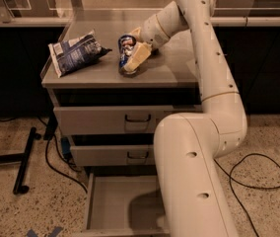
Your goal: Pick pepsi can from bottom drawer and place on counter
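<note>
Releases the pepsi can (125, 48) from the gripper (130, 64) fingers, leaves it down on the counter (172, 69), just beside the chip bag (73, 52), high above the open bottom drawer (120, 206).

**Arm Arches Over Bench, Gripper Releasing Can**

The robot's white arm rises from the lower frame. It bends at a bulky elbow beside the right edge of the bench (172, 68), runs up past the rear right corner and folds back to the left. The wrist angles down toward the middle of the bench, nearer the front edge. There the gripper (130, 64) releases the pepsi can (125, 44), one pale finger (139, 57) lying across its side.
</note>
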You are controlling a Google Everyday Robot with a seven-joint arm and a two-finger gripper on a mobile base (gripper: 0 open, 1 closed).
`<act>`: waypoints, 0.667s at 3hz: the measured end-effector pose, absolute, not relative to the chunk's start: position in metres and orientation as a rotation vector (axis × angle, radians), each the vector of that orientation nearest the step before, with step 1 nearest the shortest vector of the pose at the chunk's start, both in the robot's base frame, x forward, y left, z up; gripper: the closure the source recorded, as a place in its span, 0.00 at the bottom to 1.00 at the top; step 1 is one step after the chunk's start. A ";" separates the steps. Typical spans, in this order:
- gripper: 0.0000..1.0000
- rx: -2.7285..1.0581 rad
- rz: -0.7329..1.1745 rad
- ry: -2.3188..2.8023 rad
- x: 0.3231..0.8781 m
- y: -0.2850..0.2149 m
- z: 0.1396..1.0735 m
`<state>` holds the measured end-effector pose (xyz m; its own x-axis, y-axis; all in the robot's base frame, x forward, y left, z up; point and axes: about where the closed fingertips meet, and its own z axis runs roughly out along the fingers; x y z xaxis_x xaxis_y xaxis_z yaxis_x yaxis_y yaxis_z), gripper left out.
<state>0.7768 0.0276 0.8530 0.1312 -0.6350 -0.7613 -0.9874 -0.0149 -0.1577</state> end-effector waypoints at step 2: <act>0.00 -1.723 0.628 1.561 0.778 0.021 0.861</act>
